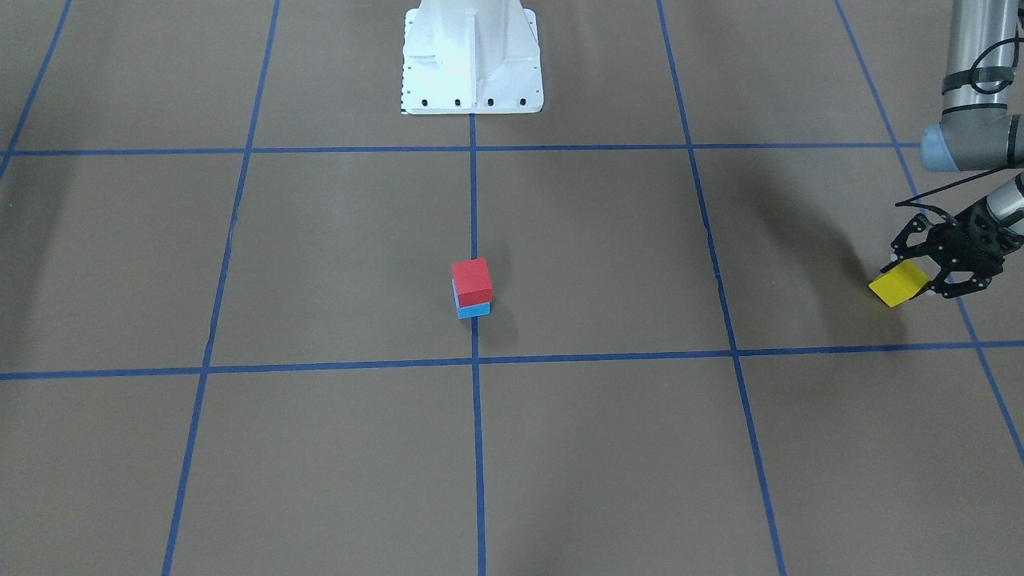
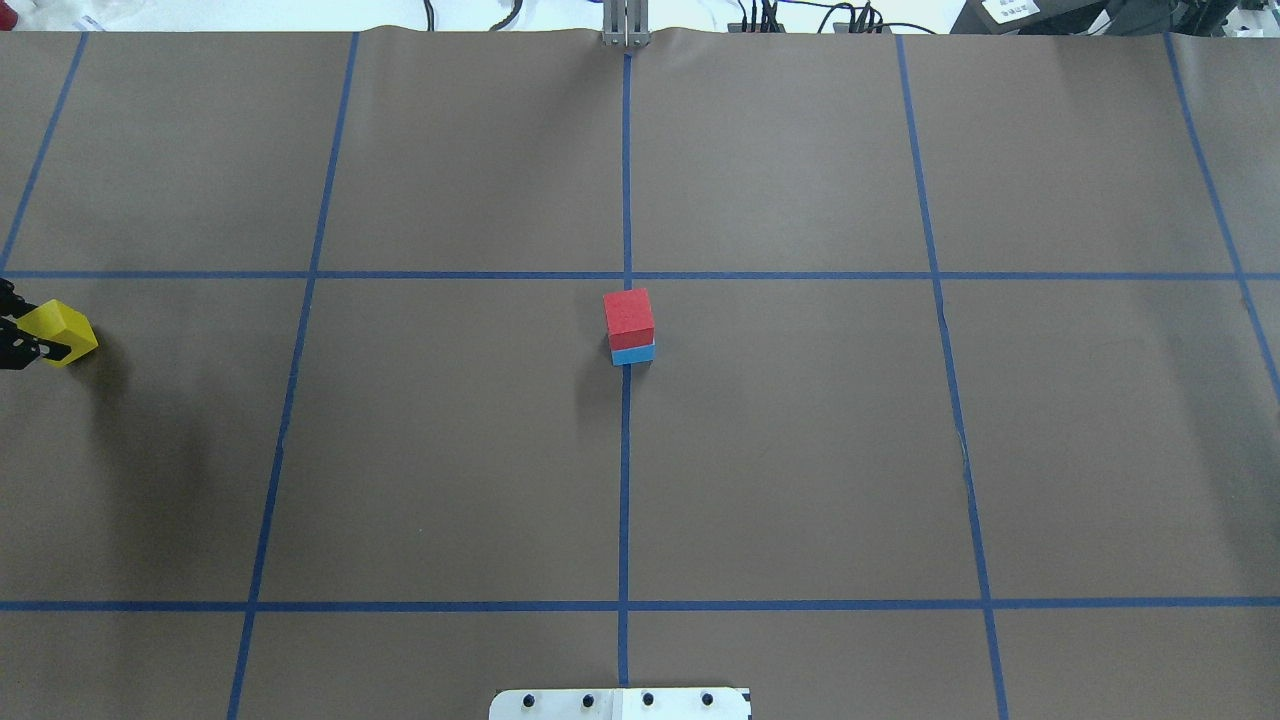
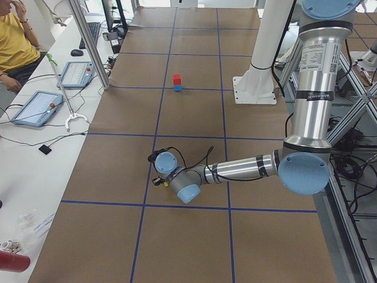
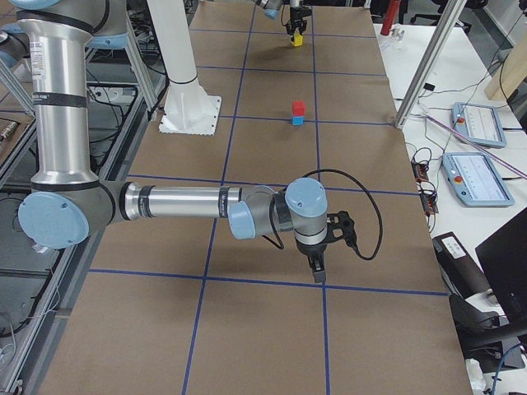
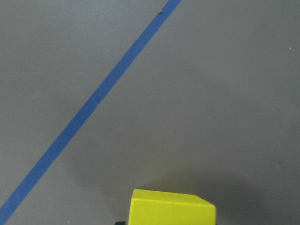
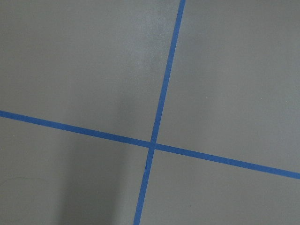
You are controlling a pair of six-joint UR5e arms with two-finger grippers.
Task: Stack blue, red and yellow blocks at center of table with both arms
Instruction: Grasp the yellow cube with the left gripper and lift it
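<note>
A red block (image 1: 470, 278) sits on a blue block (image 1: 474, 310) at the table's centre, also seen in the overhead view (image 2: 628, 313). My left gripper (image 1: 914, 277) is shut on the yellow block (image 1: 898, 284) at the table's far left end, low over the surface; the block also shows in the overhead view (image 2: 60, 331) and the left wrist view (image 5: 172, 208). My right gripper (image 4: 318, 265) shows only in the exterior right view, over bare table near the right end; it is open.
The white robot base (image 1: 472, 56) stands at the middle of the robot's side. Blue tape lines (image 2: 625, 450) grid the brown table. An operator (image 3: 16, 41) and tablets (image 3: 36, 107) are on a side bench beyond the table.
</note>
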